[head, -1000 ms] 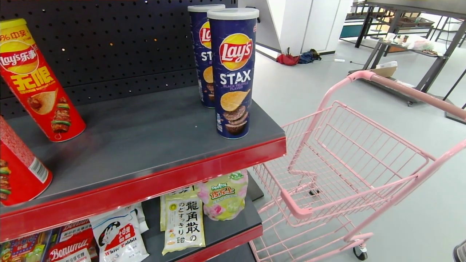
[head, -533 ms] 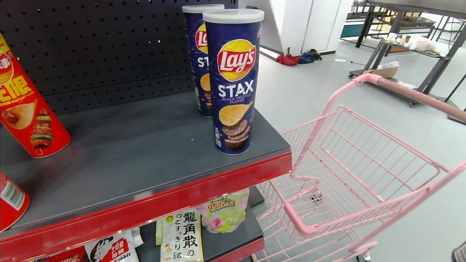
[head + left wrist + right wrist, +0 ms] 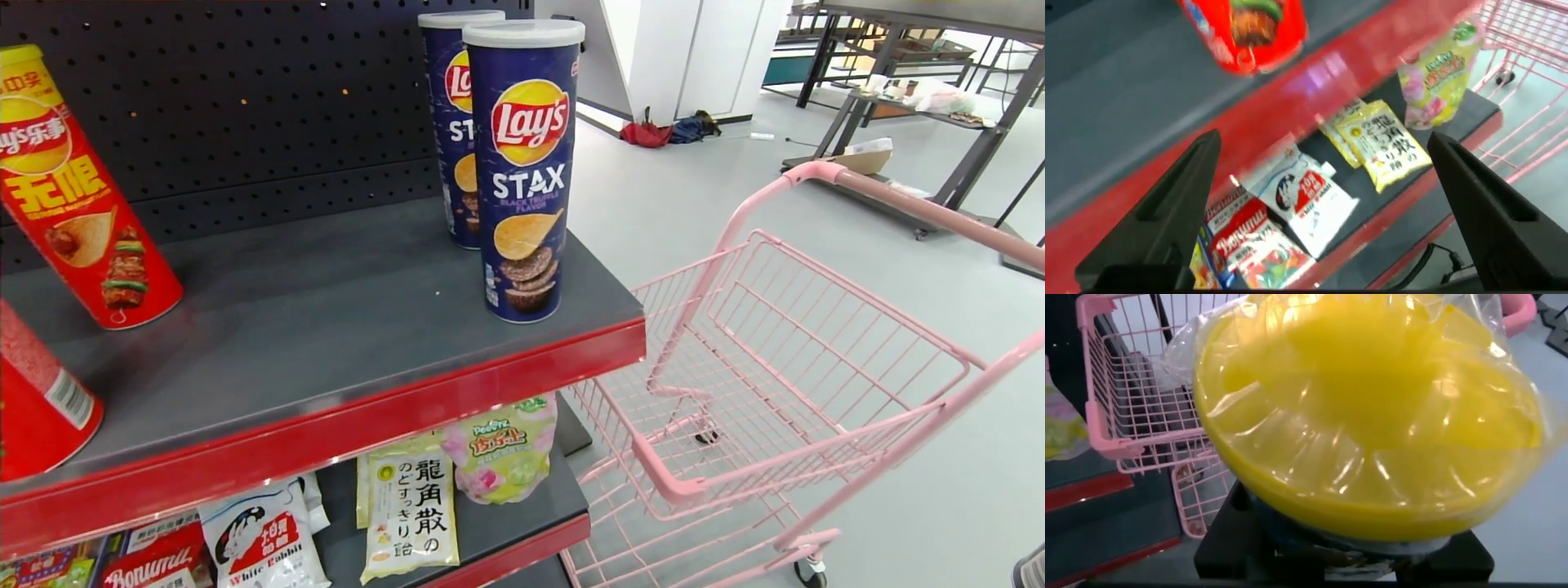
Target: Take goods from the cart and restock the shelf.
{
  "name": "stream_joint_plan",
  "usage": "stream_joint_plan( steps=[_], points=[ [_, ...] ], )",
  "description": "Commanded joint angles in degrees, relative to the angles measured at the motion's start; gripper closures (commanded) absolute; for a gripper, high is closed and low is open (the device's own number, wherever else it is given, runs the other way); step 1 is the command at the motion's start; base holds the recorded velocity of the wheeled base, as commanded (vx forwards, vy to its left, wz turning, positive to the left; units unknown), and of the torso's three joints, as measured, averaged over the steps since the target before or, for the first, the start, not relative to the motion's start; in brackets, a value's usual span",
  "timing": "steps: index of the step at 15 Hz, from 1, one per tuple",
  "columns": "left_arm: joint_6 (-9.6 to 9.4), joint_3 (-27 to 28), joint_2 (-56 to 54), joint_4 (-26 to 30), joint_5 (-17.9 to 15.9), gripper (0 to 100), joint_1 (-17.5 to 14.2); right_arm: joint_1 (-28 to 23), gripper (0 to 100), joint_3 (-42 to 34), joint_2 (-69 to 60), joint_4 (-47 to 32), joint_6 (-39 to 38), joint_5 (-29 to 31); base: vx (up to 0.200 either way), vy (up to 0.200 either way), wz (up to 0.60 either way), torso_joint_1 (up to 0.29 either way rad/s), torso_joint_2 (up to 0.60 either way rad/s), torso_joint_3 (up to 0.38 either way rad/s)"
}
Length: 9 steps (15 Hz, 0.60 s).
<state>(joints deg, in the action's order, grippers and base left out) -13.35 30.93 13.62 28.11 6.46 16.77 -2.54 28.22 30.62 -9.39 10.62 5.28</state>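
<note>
**A:** How does the left tool (image 3: 1324,139) stand?

**B:** Wide open. Its two dark fingers (image 3: 1167,212) are spread far apart, with nothing between them, and neither one touches anything. The tool hangs free in the air.

**A:** And the right tool (image 3: 1347,551)?

**B:** That one has a load. It is closed around the base of a yellow wrapped item (image 3: 1372,416), with the dark parts of the tool showing on either side, tight against the item.

**A:** Can you see its fingertips?

**B:** No, the item sits right in front of the wrist camera and covers them.

**A:** Is either arm touching the other?

**B:** Nothing shows them in contact.
</note>
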Motion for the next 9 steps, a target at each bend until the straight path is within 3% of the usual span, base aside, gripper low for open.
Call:
stream_joint_plan(
  steps=[1, 3, 6, 9],
  points=[
    [-0.01, -0.1, 0.0, 0.1, 0.0, 0, 0.0, 0.0, 100, 0.0, 0.2, -0.1, 0.0, 0.0, -0.2, 0.0, 0.0, -0.007, 0.01, 0.007],
    [-0.36, -0.3, -0.1, 0.1, 0.0, 0, 0.0, 0.0, 100, 0.0, 0.2, -0.1, 0.5, 0.0, -0.2, 0.0, 0.0, -0.002, 0.0, 0.005],
    [-1.15, -0.4, -0.6, 0.1, -0.3, 0, 0.1, 0.0, 100, -0.7, 0.2, 0.2, 1.2, 0.2, 0.0, 0.0, 0.0, 0.002, -0.02, -0.012],
    [-1.24, -0.4, -0.8, 0.1, -0.3, 0, 0.1, -0.1, 100, -0.8, -0.2, 0.1, 1.7, 0.2, 0.0, 0.0, 0.0, 0.124, -0.36, -0.256]
  ],
)
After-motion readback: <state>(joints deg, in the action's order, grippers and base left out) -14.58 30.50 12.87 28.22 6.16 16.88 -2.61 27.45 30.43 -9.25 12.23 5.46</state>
